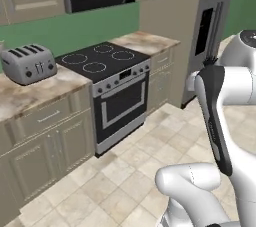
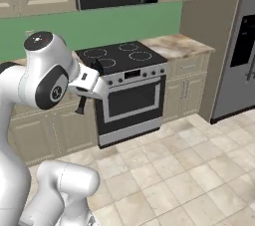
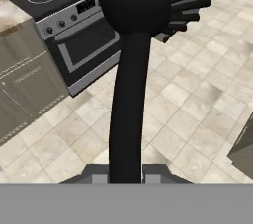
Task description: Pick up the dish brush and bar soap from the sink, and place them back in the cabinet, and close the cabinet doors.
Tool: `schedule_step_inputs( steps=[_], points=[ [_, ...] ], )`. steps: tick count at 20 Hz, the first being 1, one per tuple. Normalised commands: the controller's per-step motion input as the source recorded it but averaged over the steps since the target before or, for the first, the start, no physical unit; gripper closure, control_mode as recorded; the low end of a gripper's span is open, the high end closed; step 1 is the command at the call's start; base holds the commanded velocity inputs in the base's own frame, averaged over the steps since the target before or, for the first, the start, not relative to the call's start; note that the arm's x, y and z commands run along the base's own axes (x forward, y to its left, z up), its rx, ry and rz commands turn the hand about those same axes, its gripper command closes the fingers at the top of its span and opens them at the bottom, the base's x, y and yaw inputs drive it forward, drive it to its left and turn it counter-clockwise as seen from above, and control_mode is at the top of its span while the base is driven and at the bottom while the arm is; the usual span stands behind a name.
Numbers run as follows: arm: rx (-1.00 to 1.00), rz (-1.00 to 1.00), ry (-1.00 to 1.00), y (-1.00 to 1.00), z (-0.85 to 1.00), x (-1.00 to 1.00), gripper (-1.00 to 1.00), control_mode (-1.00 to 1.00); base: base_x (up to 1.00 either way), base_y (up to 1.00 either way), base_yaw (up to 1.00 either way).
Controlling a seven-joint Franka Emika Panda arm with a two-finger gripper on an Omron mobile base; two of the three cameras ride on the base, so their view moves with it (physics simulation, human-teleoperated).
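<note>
The all-black dish brush [image 3: 129,94] is held by its thin handle, tufted bristly head [image 3: 143,1] outward, above the floor near the stove [image 3: 74,25].

A matt black dish brush [image 3: 129,94] with stiff bristles. A glossy black glass-topped stove [image 1: 107,61] with brushed metal front, a shiny metal toaster [image 1: 28,64], mottled stone-look countertop [image 1: 30,93], smooth beige floor tiles [image 2: 199,170].

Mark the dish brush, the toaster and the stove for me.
dish brush [image 3: 129,99]: hand view, middle of its black handle.
toaster [image 1: 28,64]: left base view, its silver side.
stove [image 2: 133,100]: right base view, oven door window.
</note>
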Motion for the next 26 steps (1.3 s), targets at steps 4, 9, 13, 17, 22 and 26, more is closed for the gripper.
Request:
schedule_step_inputs(
  steps=[4, 9, 13, 17, 22, 26],
  points=[
    [0.00, 0.00, 0.00, 0.00, 0.00, 0.00, 1.00, 1.00, 0.00, -0.02, -0.42],
    [0.00, 0.00, 0.00, 0.00, 0.00, 0.00, 1.00, 1.00, 0.00, -0.02, -0.43],
    [0.00, 0.00, 0.00, 0.00, 0.00, 0.00, 1.00, 1.00, 0.00, 0.00, -0.45],
    [0.00, 0.00, 0.00, 0.00, 0.00, 0.00, 1.00, 1.00, 0.00, -0.01, -0.46],
    [0.00, 0.00, 0.00, 0.00, 0.00, 0.00, 1.00, 1.00, 0.00, -0.05, -0.46],
    [0.00, 0.00, 0.00, 0.00, 0.00, 0.00, 1.00, 1.00, 0.00, -0.06, -0.46]
  ],
)
